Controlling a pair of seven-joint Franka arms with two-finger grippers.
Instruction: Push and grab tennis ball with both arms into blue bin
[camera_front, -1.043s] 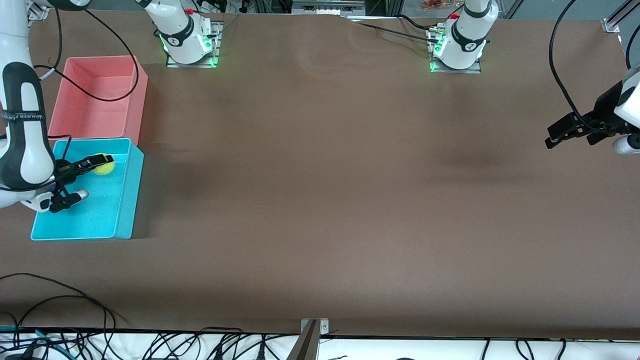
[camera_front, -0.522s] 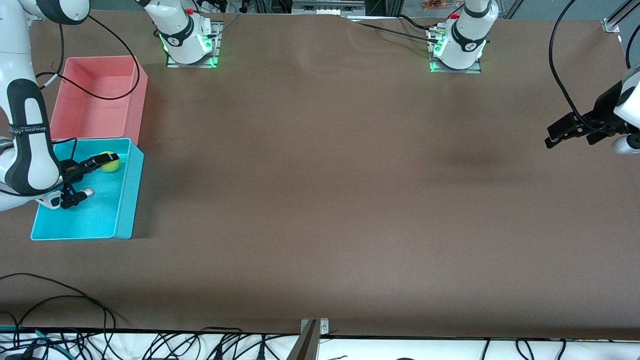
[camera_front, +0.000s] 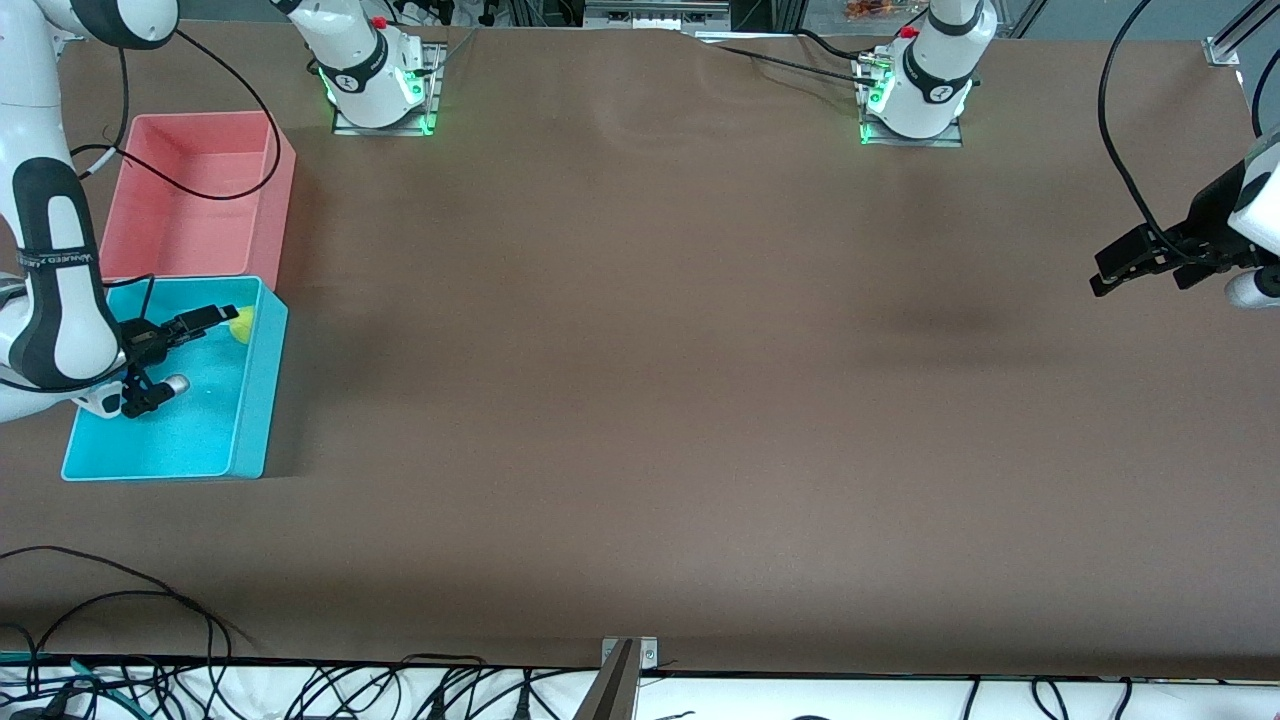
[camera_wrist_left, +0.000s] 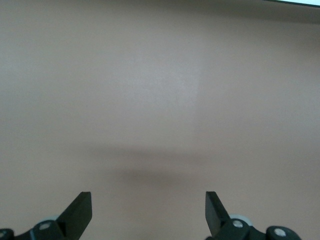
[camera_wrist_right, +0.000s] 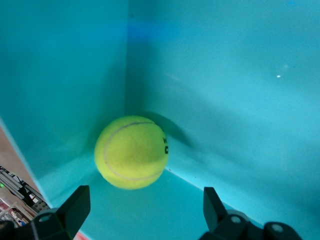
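Right tool (camera_front: 195, 350) hangs over my blue bin (camera_front: 255, 420), fingers spread, gripping nothing; the tennis ball (camera_wrist_right: 131, 152) lies free in its corner; left tool (camera_wrist_left: 148, 216) waits open, empty; I judge only withdrawal remains.

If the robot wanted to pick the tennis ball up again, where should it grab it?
Probably from above, pinching the tennis ball across its round middle. It sits tucked in a corner of the blue bin, so two walls block the sides. The right gripper already hangs open over the bin.
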